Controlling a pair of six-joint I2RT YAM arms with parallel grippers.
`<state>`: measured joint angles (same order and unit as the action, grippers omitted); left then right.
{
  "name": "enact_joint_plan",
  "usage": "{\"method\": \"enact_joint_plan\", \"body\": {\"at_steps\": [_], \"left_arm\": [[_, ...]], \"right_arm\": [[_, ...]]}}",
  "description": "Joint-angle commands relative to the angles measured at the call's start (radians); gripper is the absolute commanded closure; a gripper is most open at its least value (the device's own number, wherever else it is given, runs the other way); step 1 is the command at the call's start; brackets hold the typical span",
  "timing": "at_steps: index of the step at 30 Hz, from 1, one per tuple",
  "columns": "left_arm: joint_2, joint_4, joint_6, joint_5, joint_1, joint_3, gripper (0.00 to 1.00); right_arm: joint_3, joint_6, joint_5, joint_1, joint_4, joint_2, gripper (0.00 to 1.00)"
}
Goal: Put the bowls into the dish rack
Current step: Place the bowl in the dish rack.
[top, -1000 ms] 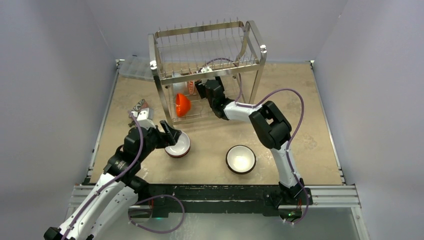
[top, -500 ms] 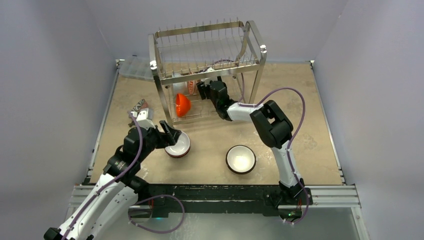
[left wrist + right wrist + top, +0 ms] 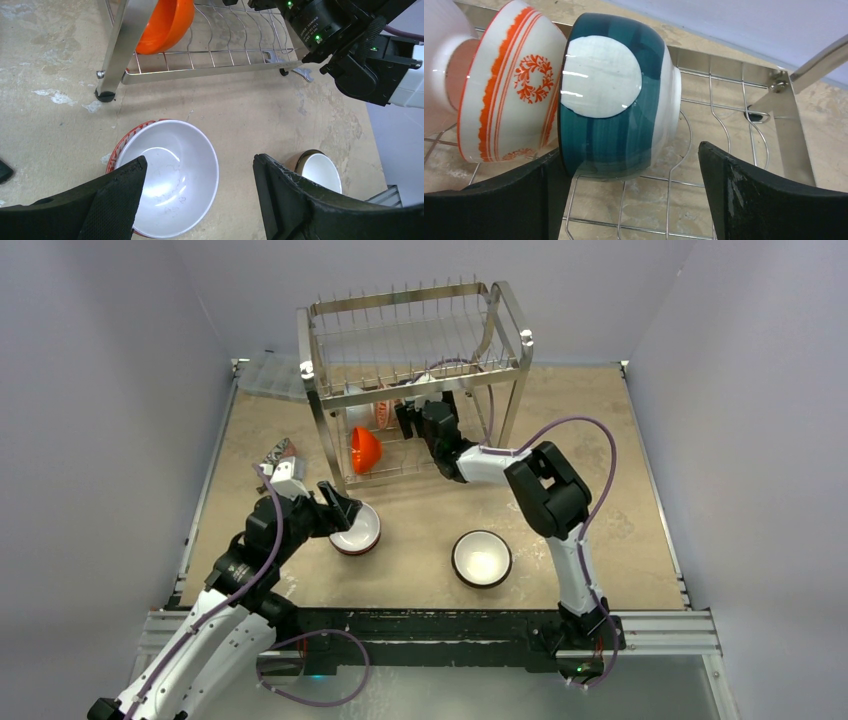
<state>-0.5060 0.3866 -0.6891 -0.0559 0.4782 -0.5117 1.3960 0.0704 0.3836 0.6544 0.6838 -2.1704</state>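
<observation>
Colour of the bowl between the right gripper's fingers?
Teal bowl, white round base; clearest in right wrist view.

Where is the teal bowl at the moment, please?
In the right wrist view, the teal bowl lies on its side on the lower tier of the dish rack, leaning against the red-and-white patterned bowl on its left.

You are seeing only one piece of writing: a short line of small white letters is sitting on the black housing of the right arm [image 3: 320, 22], beside its green lights [image 3: 316, 37]. It is coming out too small and tilted for you to read.
</observation>
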Motion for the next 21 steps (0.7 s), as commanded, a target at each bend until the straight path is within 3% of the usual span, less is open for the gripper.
{"method": "enact_joint_plan", "body": {"at_steps": [1, 8, 21], "left_arm": [[0.004, -0.007, -0.006, -0.006, -0.005, -0.011, 0.24], [0.003, 0.007, -0.01, -0.018, -0.006, -0.019, 0.22], [-0.001, 0.072, 0.026, -0.059, -0.006, -0.085, 0.2]], "right_arm": [[-0.013, -0.023, 0.11, -0.005, -0.023, 0.087, 0.06], [-0.047, -0.117, 0.072, -0.003, -0.092, 0.155, 0.01], [-0.247, -0.42, -0.283, -0.001, -0.058, 0.32, 0.01]]}}
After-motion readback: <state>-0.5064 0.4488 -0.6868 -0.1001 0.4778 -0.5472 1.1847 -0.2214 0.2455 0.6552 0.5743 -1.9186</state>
